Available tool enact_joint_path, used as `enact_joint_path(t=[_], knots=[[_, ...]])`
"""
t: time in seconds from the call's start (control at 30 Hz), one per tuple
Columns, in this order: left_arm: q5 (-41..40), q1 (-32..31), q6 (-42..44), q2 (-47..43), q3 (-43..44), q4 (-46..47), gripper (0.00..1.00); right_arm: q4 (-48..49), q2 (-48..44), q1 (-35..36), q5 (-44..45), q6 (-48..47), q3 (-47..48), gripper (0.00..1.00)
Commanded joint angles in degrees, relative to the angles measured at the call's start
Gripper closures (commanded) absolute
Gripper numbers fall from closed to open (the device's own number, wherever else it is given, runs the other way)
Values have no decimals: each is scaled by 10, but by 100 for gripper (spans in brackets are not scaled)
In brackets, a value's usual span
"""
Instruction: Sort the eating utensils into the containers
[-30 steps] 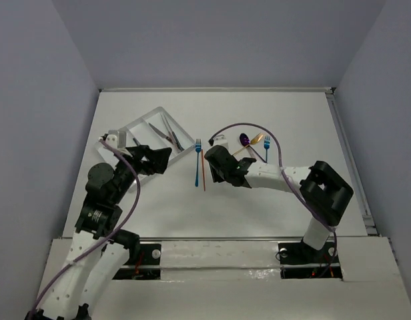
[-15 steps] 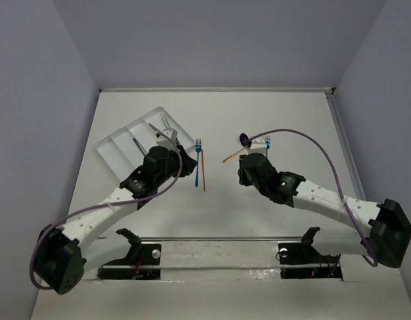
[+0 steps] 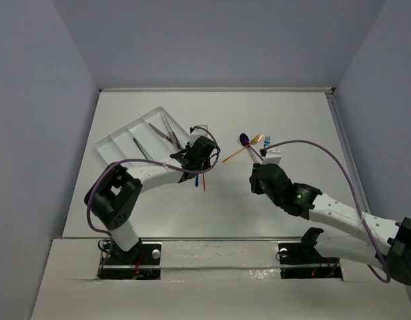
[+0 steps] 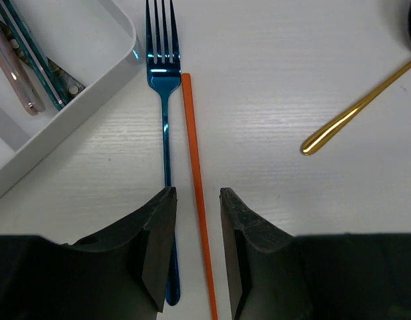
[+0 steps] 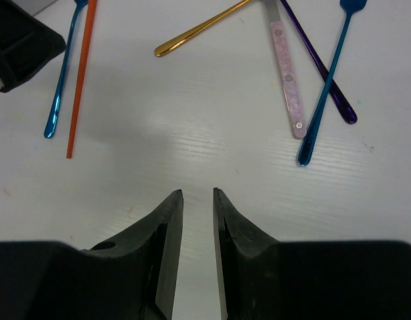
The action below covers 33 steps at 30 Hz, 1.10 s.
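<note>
Light, stiff, probably slippery, the orange utensil (image 4: 194,173) lies on the tabletop (image 4: 292,220) beside the blue fork (image 4: 164,100), between the slightly parted left fingers (image 4: 159,233): pinch mid-shaft; right fingers (image 5: 169,227) likewise parted, empty

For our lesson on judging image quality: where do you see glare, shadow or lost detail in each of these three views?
Left wrist: sharp, with white glare on the blue fork below its tines and on the gold handle tip. Right wrist: a soft bright sheen on the table. Top external: even light, faint shadows, fine detail lost.
</note>
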Motion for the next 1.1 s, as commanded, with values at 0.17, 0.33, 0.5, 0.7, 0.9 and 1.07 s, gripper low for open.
enact_joint_path(t=[0.17, 0.33, 0.5, 0.7, 0.9, 1.07], knots=[[-57, -2, 24, 84, 93, -20, 74, 51, -25, -3, -11, -23, -27, 69], [-63, -2, 26, 120, 115, -36, 75, 59, -32, -3, -14, -25, -32, 69], [-66, -2, 23, 143, 118, -34, 76, 60, -32, -3, -15, -25, -35, 69], [-67, -2, 16, 150, 109, -25, 76, 60, -31, -3, -15, -24, -37, 69], [-45, -2, 18, 163, 100, 0, 84, 61, -33, -3, -16, -23, -35, 69], [-28, -2, 21, 150, 83, 35, 100, 57, -47, -3, -15, -23, -34, 69]])
